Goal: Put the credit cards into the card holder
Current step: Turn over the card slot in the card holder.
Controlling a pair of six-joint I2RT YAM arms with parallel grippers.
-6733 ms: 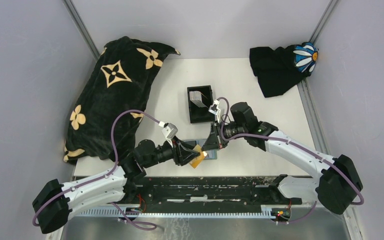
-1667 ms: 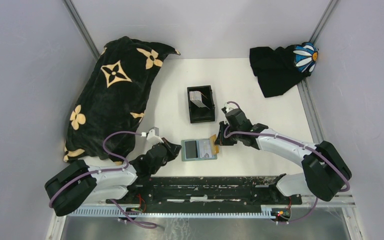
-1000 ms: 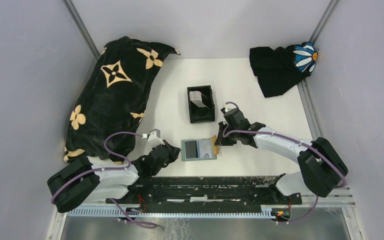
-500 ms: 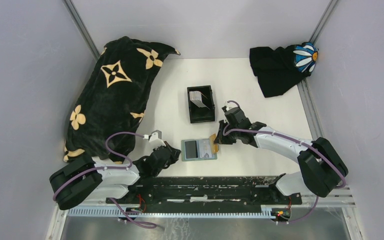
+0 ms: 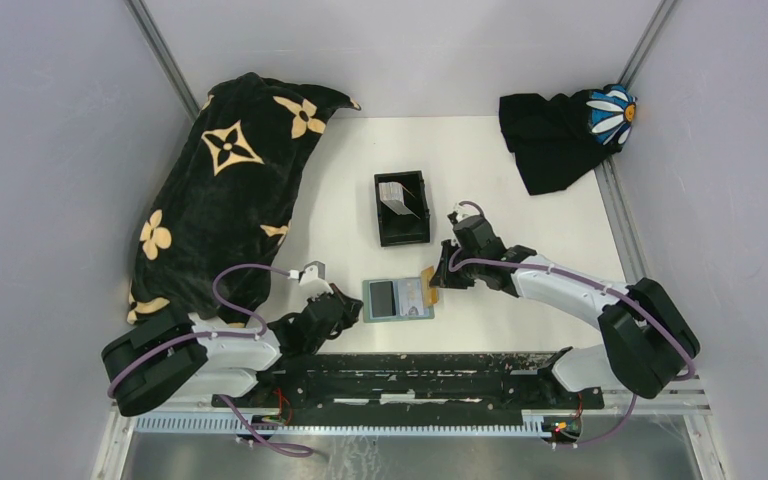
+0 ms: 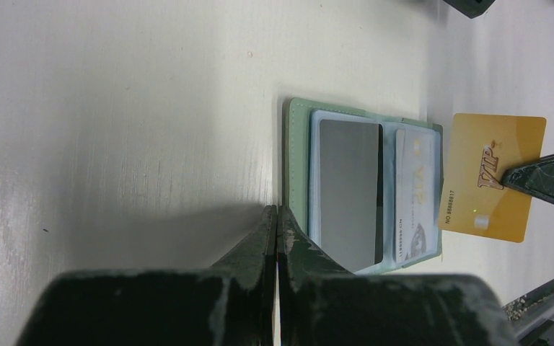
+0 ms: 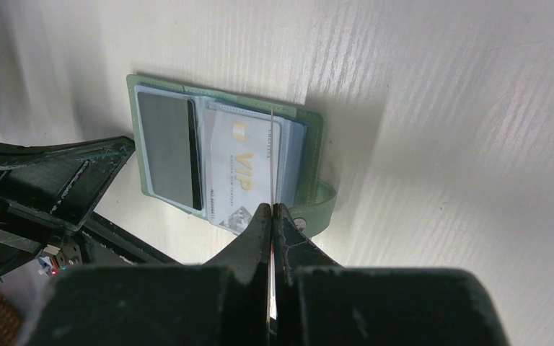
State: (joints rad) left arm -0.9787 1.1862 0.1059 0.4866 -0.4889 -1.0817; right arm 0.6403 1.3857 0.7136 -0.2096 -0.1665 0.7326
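Near the table's [image 5: 520,190] front edge, our right tool [image 7: 271,209] pinches the gold card [image 6: 487,176] beside the wallet [image 5: 397,299], whose sleeves hold two cards [image 6: 350,191]. Our left tool [image 6: 277,216] is closed and empty. Mid-table, the black box contains a stack of cards.

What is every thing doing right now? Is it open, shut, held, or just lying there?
green card holder: open, flat, cards in its sleeves.
gold card: held on edge by the holder's right side.
right tool: shut on gold card.
left tool: shut, by the holder's left edge.
black box: open-topped, stack of cards inside.
daisy cloth: crumpled.
flowered blanket: bunched.
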